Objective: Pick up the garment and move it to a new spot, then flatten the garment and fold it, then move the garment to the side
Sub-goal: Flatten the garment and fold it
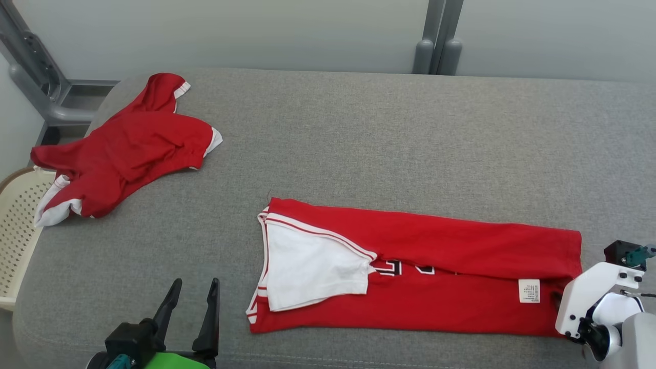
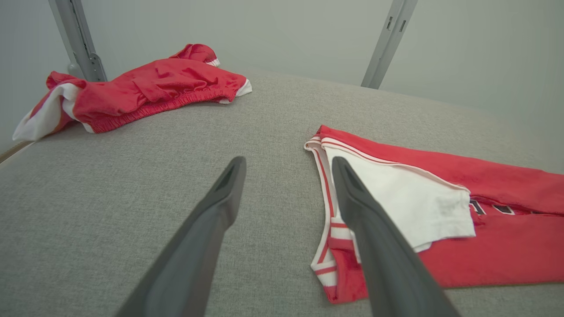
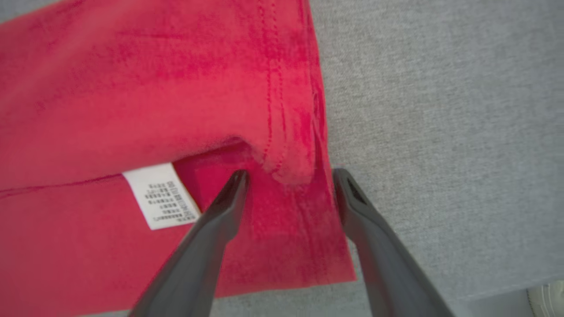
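A crumpled red garment (image 1: 128, 148) is noted far left on the grey woven tabletop (image 1: 384, 143). The left gripper (image 1: 196, 282) is seen open. The folded garment (image 1: 451, 256), a long red rectangle with a white panel, lies centre-right. The right gripper (image 3: 291, 174) is spread open at its stitched hem.

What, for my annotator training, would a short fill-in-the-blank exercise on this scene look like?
1. The folded garment on the grey table is mainly ____.
2. The right gripper, jaws ____, straddles the folded garment's corner.
3. The white care label sits near the folded garment's ____ end.
4. A crumpled garment lies at the table's far ____ corner.

Missing words: red; open; right; left.
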Controlling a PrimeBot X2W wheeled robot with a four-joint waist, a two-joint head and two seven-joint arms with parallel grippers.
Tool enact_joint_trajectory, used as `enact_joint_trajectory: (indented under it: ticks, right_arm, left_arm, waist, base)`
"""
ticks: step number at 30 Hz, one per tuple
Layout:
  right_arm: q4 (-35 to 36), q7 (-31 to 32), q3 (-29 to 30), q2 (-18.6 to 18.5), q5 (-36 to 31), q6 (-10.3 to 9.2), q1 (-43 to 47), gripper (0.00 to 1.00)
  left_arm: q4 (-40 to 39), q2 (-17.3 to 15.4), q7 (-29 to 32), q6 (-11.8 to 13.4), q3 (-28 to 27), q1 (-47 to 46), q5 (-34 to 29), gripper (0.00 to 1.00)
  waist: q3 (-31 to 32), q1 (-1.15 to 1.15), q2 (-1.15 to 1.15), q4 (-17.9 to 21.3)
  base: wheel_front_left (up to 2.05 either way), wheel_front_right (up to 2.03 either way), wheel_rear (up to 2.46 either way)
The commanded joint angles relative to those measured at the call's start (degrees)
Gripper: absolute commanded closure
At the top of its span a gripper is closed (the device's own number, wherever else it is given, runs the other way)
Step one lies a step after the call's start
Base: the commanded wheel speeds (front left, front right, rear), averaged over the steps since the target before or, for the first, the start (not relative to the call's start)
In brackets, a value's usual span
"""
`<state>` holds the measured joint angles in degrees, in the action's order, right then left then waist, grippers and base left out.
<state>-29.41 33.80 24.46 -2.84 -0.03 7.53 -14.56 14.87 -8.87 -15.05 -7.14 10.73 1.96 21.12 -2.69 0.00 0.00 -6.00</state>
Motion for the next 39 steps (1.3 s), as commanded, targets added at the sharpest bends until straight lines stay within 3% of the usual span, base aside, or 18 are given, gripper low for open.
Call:
enact_joint_trajectory:
  ticks: [1, 15, 34, 35, 36, 37, 39]
  right_arm:
    - [0.6, 0.8, 0.1, -0.1, 0.3, -0.08, 1.4, 0.00]
    - [16.1, 4.5, 1.0, -0.5, 2.4, -0.08, 4.5, 0.00]
    - [7.8, 5.6, 2.1, -0.1, 2.1, -0.08, 0.2, 0.00]
    - [7.1, 5.9, 2.1, -0.1, 2.3, -0.08, 0.0, 0.02]
    - [6.5, 6.1, 1.9, 0.0, 2.6, -0.07, -0.1, 0.29]
    - [5.8, 6.5, 1.7, 0.1, 3.2, -0.05, -0.3, 0.48]
    - [4.8, 6.7, 1.3, 0.1, 3.8, -0.04, -0.6, 0.61]
  left_arm:
    - [0.1, -0.3, -0.2, -0.3, 0.0, 0.7, 0.1, 0.00]
    - [-0.1, -0.8, -0.2, -0.2, 0.3, 1.8, 0.3, 0.00]
    - [-0.2, -0.7, -0.2, -0.2, 0.9, -2.1, 0.8, 0.00]
    - [-0.1, -0.7, -0.2, -0.2, 0.9, -2.1, 0.8, 0.00]
    - [-0.1, -0.7, -0.2, -0.2, 0.9, -2.2, 0.7, 0.00]
    - [0.0, -0.7, -0.2, -0.3, 0.9, -2.3, 0.7, 0.00]
    - [0.0, -0.6, -0.2, -0.3, 0.8, -2.6, 0.5, 0.00]
  waist:
    - [0.5, 0.00, 0.00, 0.3]
    - [1.9, 0.00, 0.00, 1.2]
    - [-4.4, 0.00, 0.00, -1.6]
    - [-4.5, 0.00, 0.00, -1.6]
    - [-4.7, 0.00, 0.00, -1.6]
    - [-4.8, 0.00, 0.00, -1.6]
    - [-4.8, 0.00, 0.00, -1.6]
  base:
    - [0.00, 0.00, 0.00]
    - [0.00, 0.00, 0.00]
    - [0.00, 0.00, 0.00]
    - [0.00, 0.00, 0.00]
    - [0.00, 0.00, 0.00]
    - [0.00, 0.00, 0.00]
    - [0.00, 0.00, 0.00]
